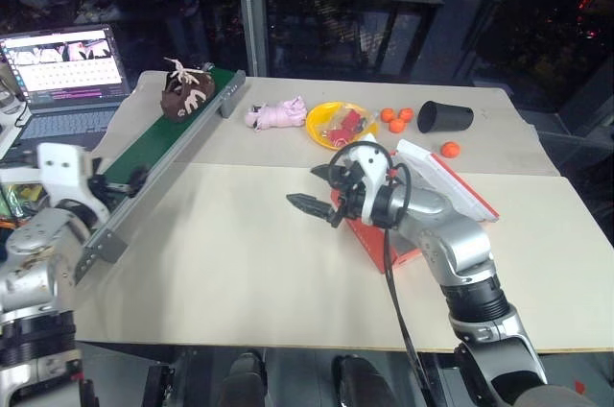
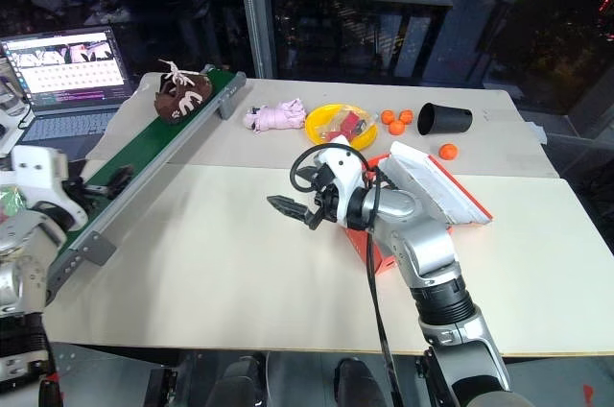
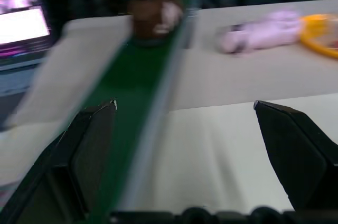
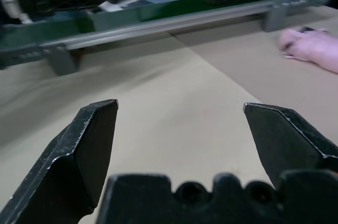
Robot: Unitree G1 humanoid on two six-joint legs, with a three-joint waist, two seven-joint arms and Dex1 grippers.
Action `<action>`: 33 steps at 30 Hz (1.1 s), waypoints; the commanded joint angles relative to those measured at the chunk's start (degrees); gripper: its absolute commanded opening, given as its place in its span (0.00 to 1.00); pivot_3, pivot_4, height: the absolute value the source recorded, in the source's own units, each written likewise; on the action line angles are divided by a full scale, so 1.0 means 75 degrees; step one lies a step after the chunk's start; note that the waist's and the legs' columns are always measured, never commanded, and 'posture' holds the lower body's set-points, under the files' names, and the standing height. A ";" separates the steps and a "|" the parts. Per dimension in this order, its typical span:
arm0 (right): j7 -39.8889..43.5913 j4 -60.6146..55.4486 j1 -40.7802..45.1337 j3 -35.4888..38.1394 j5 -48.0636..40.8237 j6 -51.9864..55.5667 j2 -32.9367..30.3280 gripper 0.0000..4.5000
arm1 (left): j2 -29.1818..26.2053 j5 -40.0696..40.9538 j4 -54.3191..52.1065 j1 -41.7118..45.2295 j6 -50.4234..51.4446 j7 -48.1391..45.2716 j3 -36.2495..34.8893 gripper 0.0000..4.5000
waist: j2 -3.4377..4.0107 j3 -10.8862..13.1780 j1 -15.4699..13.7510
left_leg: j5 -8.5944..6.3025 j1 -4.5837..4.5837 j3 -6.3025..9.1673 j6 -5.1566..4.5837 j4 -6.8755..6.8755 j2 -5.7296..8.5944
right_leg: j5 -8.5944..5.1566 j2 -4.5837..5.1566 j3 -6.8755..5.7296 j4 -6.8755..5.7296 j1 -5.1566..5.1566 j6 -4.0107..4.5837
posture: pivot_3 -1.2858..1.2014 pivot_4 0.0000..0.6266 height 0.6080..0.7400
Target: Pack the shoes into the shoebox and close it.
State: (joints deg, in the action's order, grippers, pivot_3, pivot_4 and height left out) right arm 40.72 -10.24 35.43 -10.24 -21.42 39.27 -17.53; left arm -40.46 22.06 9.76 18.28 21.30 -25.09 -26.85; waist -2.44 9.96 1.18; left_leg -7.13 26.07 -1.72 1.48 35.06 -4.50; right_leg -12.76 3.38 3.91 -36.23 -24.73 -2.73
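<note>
A: Start at the tools. What are they doing?

B: The right tool (image 1: 309, 203) hangs over the middle of the pale worktop (image 1: 240, 263), its jaws spread wide with nothing between them. The left tool (image 3: 185, 145), at the near left, is just as wide open and empty, and it points along the green conveyor belt with grey metal side rails (image 1: 158, 153).

A: And the shoes?

B: The small dark brown fuzzy shoes with cream markings (image 1: 185, 92) sit at the far end of that belt, well apart from both tools. I read them as one clump and cannot tell the two apart.

A: The box?

B: The red-orange rectangular cardboard shoebox (image 2: 446, 186) lies just right of the right tool, partly hidden behind that arm. Its lid is tilted up, showing a white inside. I cannot see the bottom, so I cannot tell what is in it.

A: Other containers?

B: A round yellow plate (image 1: 331, 129) at the far centre holds small red pieces. A black cup (image 1: 444, 117) lies on its side, its inside too dark to read.

A: So, progress?

B: Barely begun, I'd judge: no shoe is picked up, none is seen packed, and the lid is open.
</note>
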 commanded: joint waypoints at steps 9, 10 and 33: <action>0.0287 -0.0182 0.0205 -0.0289 -0.0053 -0.0119 0.0061 1.00 | -0.0294 0.0086 0.1043 -0.0428 -0.1064 -0.0734 -0.0656 1.00 | -0.0005 -0.0003 -0.0057 | -0.0029 0.0006 -0.0007 0.0050 0.0001 -0.0006 | 0.0004 0.0005 -0.0009 0.0000 -0.0008 0.0008 | 0.52 0.24 0.97; 0.0278 -0.0159 0.0217 -0.0290 -0.0053 -0.0125 0.0076 1.00 | -0.0283 0.0057 0.1057 -0.0442 -0.1097 -0.0746 -0.0613 1.00 | -0.0005 -0.0003 -0.0053 | -0.0029 0.0007 -0.0008 0.0051 0.0001 -0.0007 | 0.0005 0.0005 -0.0010 0.0000 -0.0009 0.0010 | 0.52 0.24 0.97; 0.0152 -0.0259 0.0155 -0.0117 -0.0046 -0.0034 -0.0182 1.00 | -0.0400 -0.0261 0.2584 0.0223 -0.1429 -0.1105 -0.0176 1.00 | -0.0007 -0.0004 -0.0049 | -0.0024 0.0013 -0.0018 0.0046 0.0000 -0.0013 | 0.0005 0.0001 -0.0010 -0.0011 -0.0026 0.0012 | 0.52 0.24 0.97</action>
State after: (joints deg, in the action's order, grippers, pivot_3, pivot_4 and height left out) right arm 42.14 -10.10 36.01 -12.70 -21.44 39.31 -18.60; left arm -41.96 20.37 28.60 18.72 12.39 -33.07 -27.94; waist -2.50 9.93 0.81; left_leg -7.32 26.16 -1.85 1.82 35.07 -4.59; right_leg -12.72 3.39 3.83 -36.31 -24.92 -2.64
